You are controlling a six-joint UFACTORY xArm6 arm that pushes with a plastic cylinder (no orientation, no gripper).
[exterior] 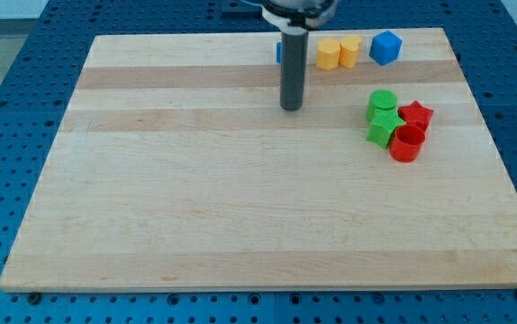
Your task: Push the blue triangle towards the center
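Blue triangle [278, 52] is almost wholly hidden: only a thin blue sliver shows at the left edge of the rod, near the top edge of the wooden surface [195, 198]. I take that sliver for the triangle, though its shape cannot be made out. My tip [292, 108] rests on the surface just below the sliver, toward the view's bottom, so the rod stands on the block's centre-facing side; a push toward the centre would, I judge, need the tip brought round behind it first. There is no hand here, only the bare rod, holding nothing. To the right of the sliver sit two yellow blocks [339, 53] and a blue cube [385, 47].
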